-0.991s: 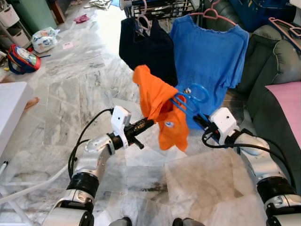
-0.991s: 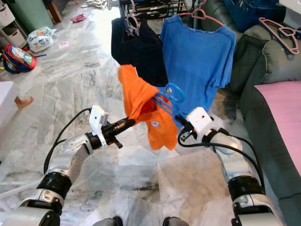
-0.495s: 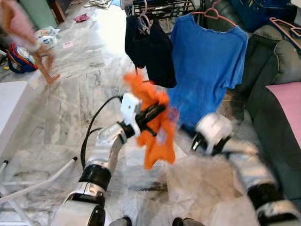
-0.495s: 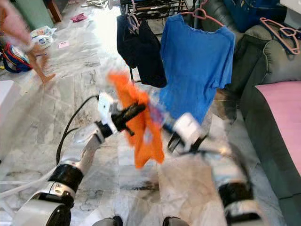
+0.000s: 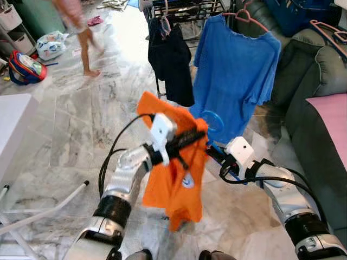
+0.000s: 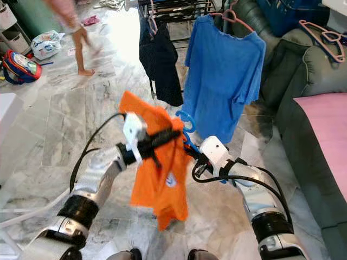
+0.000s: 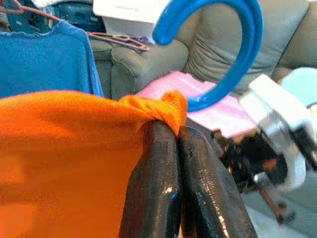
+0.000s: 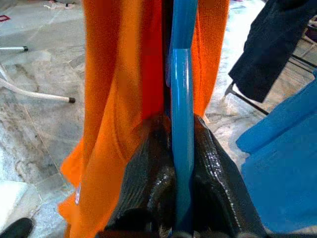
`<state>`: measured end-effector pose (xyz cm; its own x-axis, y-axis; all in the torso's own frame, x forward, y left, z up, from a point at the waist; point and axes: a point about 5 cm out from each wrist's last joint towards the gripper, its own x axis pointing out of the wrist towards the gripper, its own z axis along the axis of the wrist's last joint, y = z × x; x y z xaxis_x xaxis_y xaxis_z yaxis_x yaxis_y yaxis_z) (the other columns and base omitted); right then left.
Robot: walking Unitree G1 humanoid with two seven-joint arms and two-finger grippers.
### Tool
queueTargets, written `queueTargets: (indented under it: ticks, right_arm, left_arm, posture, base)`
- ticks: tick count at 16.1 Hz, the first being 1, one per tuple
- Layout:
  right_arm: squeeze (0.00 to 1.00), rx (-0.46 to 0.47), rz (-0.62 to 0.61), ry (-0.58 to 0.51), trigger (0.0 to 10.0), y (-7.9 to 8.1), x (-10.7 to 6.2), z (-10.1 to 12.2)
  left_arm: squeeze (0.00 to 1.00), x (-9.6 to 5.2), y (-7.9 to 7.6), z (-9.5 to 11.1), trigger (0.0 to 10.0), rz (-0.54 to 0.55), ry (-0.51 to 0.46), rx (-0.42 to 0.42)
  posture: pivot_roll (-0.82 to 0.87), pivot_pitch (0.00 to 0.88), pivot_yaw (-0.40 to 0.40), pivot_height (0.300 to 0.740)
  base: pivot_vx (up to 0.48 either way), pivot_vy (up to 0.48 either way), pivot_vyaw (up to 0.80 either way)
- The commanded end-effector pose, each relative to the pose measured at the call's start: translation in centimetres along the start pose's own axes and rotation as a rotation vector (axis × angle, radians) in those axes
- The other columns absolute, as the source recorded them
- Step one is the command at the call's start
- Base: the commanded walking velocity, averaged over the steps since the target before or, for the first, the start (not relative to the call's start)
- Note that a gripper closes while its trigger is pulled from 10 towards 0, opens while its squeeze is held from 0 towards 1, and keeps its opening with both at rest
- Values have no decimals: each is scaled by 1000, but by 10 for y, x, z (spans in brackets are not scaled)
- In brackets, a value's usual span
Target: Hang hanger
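Note:
An orange shirt (image 5: 172,184) hangs on a blue hanger between my two arms. The hanger's round hook (image 5: 213,120) sticks up behind the collar. My left gripper (image 5: 199,134) is shut on the bunched collar of the shirt; the left wrist view has the pinched orange cloth (image 7: 163,106) and the blue hook (image 7: 237,54). From the right, my right gripper (image 5: 211,154) is shut on the hanger's blue bar (image 8: 182,124), beside the shirt. Behind stands a black drying rack (image 5: 187,10) holding a black garment (image 5: 171,57) and a blue shirt (image 5: 233,70) on a pink hanger.
A grey sofa (image 5: 320,70) with a pink cushion (image 5: 332,116) and loose pink hangers (image 5: 329,33) runs along the right. A person's legs (image 5: 81,38) cross the marble floor at the back left. A white pole (image 5: 46,208) lies on the floor to my left.
Both arms moved with the shirt, which now hangs down in front of me. The left gripper has moved right, across the collar. A person walked from the left edge toward the back.

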<state>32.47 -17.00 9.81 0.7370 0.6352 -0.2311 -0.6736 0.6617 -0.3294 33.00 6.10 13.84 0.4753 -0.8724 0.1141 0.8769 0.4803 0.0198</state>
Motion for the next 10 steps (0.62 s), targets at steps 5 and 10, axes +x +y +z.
queueTargets:
  ticks: [5, 10]
  right_arm:
    - [0, -50, -19, -55, 0, -10, -3, 14]
    - [0, -60, -11, -64, 0, -10, -1, 18]
  left_arm:
    - [0, -14, 3, -8, 10000, -8, 60, 51]
    - [1000, -4, -2, -12, 10000, 15, 72, 68]
  posture:
    - [-71, 161, 65, 740]
    - [-76, 158, 61, 740]
  base:
    - [0, 0, 0]
    - [0, 0, 0]
